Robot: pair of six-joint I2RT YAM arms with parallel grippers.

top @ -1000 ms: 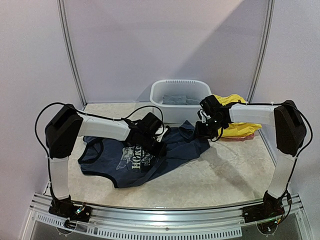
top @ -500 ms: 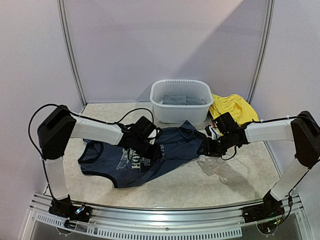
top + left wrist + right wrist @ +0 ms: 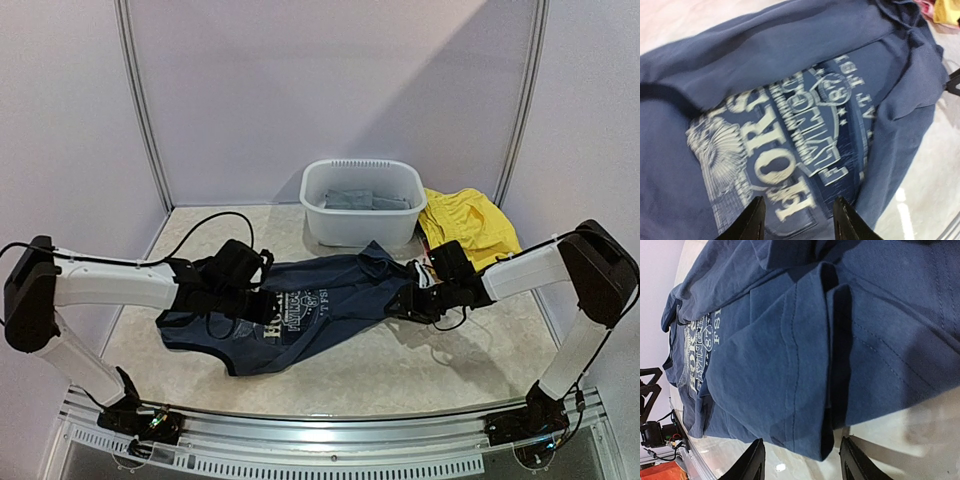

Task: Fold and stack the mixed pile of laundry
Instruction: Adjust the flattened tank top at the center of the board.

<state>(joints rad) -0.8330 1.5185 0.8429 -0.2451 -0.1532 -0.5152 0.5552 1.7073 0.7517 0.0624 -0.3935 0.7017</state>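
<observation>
The navy tank top (image 3: pixel 320 310) with its white chest print (image 3: pixel 790 140) lies spread on the table, front up. My left gripper (image 3: pixel 262 308) hovers just over the print, open (image 3: pixel 799 200), with nothing between its fingers. At the top's right hem (image 3: pixel 805 435) my right gripper (image 3: pixel 405 303) is low, open (image 3: pixel 801 440) and astride the folded hem edge without gripping it. A yellow garment (image 3: pixel 470 225) lies at the back right, with a bit of reddish cloth (image 3: pixel 926 7) beside it. Grey folded cloth (image 3: pixel 360 200) sits in the basin.
The white plastic basin (image 3: pixel 345 232) stands at the back centre, just behind the tank top. Metal posts and pale walls enclose the table on three sides. A metal rail runs along the near edge (image 3: pixel 330 440).
My left arm has swung out and risen a little, and its gripper has opened over the print. My right arm came down and nearer the front along the tank top's right hem. The top lies flatter.
</observation>
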